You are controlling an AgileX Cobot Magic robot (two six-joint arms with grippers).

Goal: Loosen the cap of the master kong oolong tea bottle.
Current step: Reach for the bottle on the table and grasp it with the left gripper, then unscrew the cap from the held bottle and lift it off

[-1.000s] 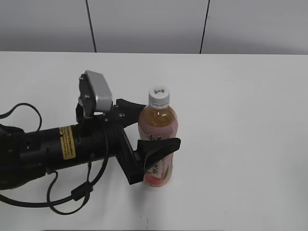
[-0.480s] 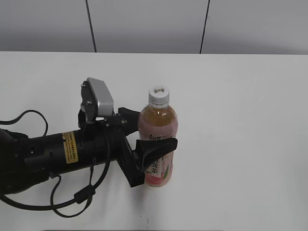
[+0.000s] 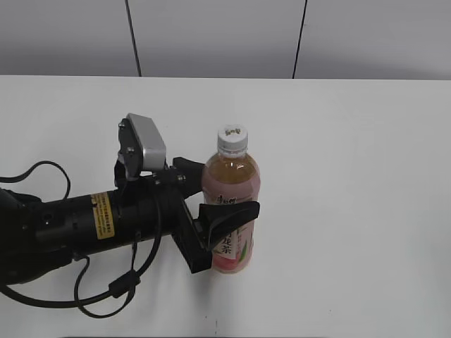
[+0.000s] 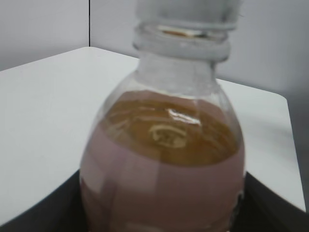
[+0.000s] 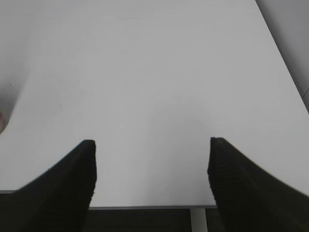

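Observation:
The master kong oolong tea bottle (image 3: 236, 176) stands upright on the white table, with amber tea and a pink label. Its white cap (image 3: 232, 139) sits on top with a small dark logo. My left gripper (image 3: 229, 190) reaches in from the left and is shut on the bottle's body, one finger behind it and one in front. In the left wrist view the bottle (image 4: 164, 159) fills the frame between the dark jaws (image 4: 161, 215), and the cap (image 4: 186, 9) is blurred at the top edge. My right gripper (image 5: 152, 145) is open and empty above bare table, out of the exterior view.
The white table (image 3: 352, 176) runs back to a grey panelled wall (image 3: 211, 35). The left arm's black body and loose cables (image 3: 70, 225) lie over the table's front left. The right wrist view shows the table's near edge (image 5: 145, 207).
The left gripper's fingers have closed in on the bottle and the arm has shifted slightly over the last second. The bottle stands where it was. Nothing differs from half a second ago.

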